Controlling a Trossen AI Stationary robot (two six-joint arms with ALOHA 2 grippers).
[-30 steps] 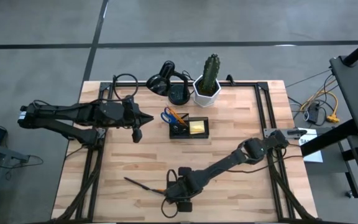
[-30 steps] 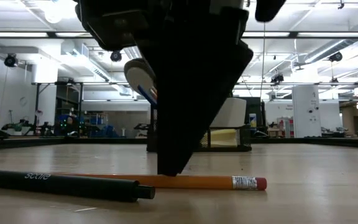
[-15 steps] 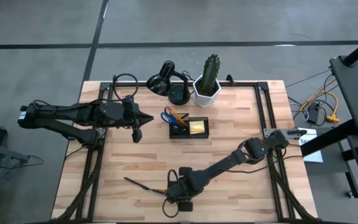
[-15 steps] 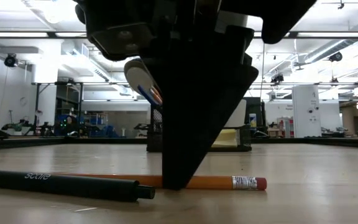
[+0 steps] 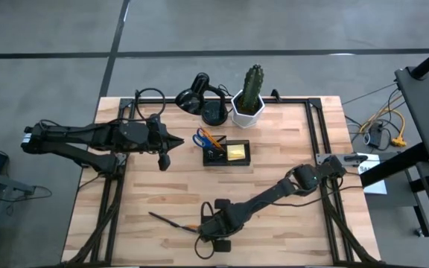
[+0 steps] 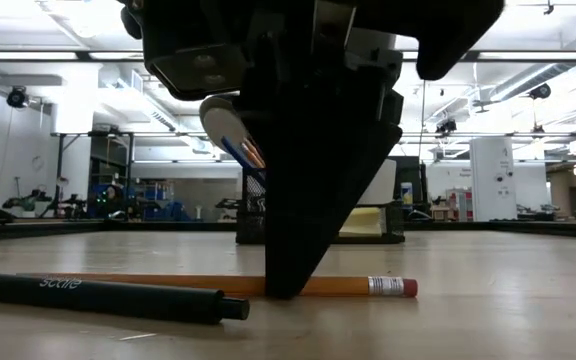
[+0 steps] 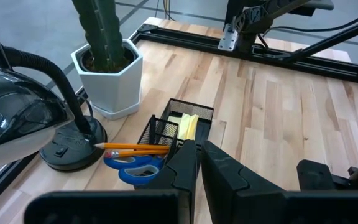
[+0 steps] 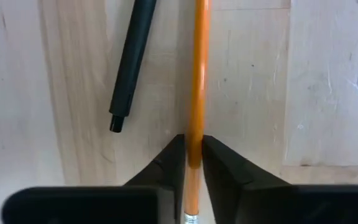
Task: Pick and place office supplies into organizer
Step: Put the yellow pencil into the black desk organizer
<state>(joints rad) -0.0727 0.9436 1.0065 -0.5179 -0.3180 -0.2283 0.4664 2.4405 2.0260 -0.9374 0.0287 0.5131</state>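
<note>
The right tool point(image 8: 193, 152) pinches a pencil point(image 8: 197, 74) lying on the counter point(image 5: 289, 141) at six o'clock, beside a pen point(image 8: 132, 59). Gripped off-centre, it may tilt or slip when lifted toward the organizer point(image 5: 226, 153). The left tool point(image 7: 196, 165) waits closed, empty, at ten o'clock.

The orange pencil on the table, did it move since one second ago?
Yes, slightly. In the low view the orange pencil, pinched by the right gripper, slid left: its eraser end lies closer to the black pen, which did not move.
</note>
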